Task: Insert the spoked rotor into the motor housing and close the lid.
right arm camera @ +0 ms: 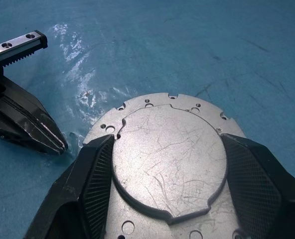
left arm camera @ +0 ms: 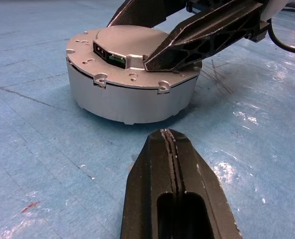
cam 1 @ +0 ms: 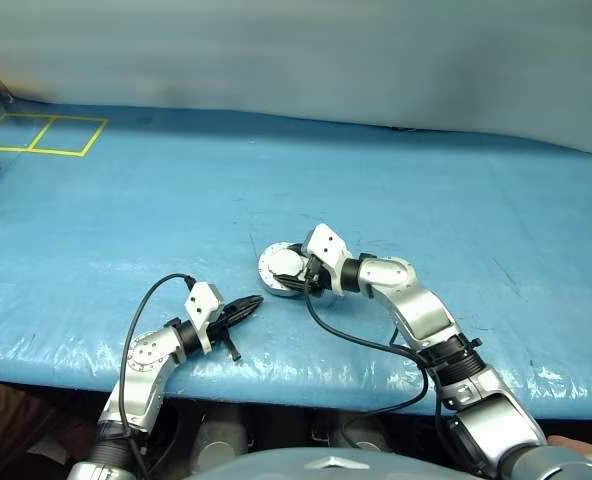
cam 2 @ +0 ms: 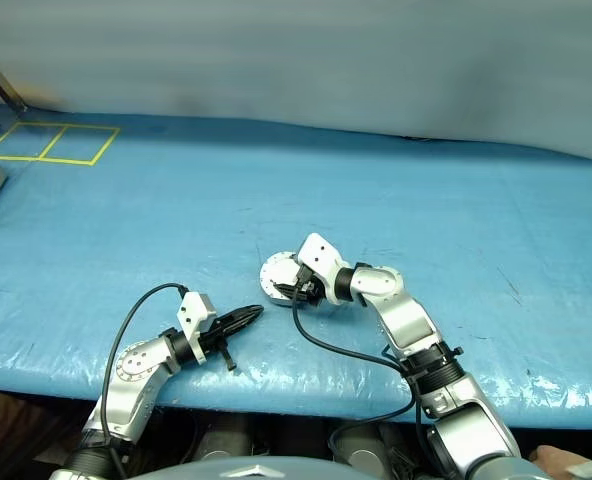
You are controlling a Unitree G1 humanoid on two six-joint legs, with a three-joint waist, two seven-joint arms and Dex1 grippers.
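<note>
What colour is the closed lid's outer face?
Plain scratched silver: the round metal lid on the motor housing, best in the right wrist view.

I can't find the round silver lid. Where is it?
The lid sits closed on the motor housing, near the middle of the blue table. The right gripper has its fingers on either side; the left gripper is just beside it.

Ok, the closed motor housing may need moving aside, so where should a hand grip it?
Take the motor housing by its plain round side wall, coming down from above with the hand's fingers on opposite sides. It sits flat and upright, and the rim of the lid slightly overhangs the wall, which should resist slipping.
</note>
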